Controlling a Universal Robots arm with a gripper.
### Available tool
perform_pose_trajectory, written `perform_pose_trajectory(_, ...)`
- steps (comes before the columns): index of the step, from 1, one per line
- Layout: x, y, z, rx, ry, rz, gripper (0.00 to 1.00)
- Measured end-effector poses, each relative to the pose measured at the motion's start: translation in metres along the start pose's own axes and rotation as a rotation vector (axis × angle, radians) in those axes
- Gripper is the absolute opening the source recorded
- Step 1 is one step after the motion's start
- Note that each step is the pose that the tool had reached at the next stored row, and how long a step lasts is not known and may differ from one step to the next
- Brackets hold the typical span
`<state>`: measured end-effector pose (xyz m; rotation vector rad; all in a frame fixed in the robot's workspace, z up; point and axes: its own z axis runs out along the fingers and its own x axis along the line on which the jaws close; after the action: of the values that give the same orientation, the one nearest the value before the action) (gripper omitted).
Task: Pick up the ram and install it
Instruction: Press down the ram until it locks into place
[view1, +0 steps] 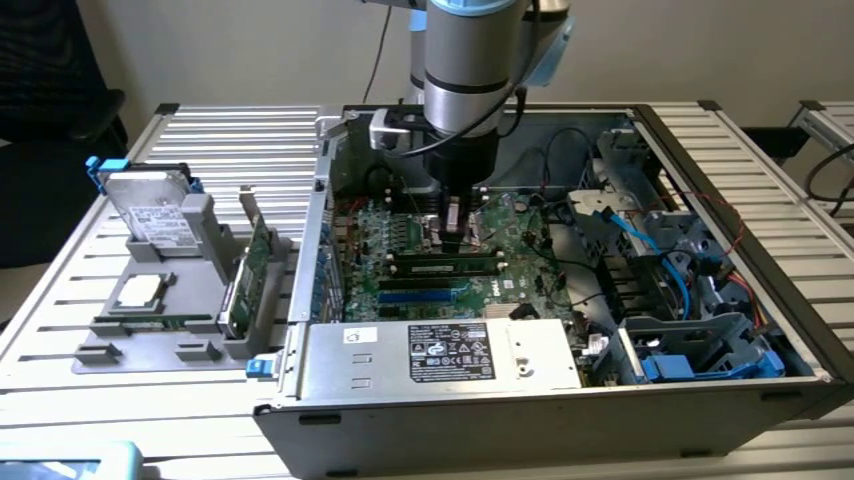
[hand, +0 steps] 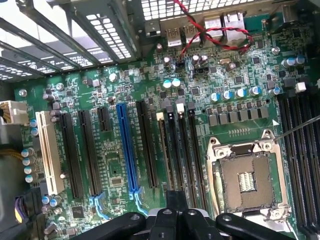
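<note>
Ram in motherboard slot just below gripper.

A glossy green circuit board is seen inside a matt grey metal case; ribbed bare metal forms the tabletop.

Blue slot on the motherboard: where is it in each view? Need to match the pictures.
Exterior view: the blue slot lies on the motherboard, nearer the camera than the pincer, with a black slot between them.
Wrist view: the blue slot runs among black slots, between the white slot and the CPU socket.
Shared landmark: the pincer, over the board a few slots from the blue one.
</note>
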<state>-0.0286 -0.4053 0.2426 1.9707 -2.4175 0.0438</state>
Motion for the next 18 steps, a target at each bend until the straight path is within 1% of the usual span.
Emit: perform_pose_trajectory(18,0.0,0.0,0.0,-0.0093,-0.0006,0.25,0.11)
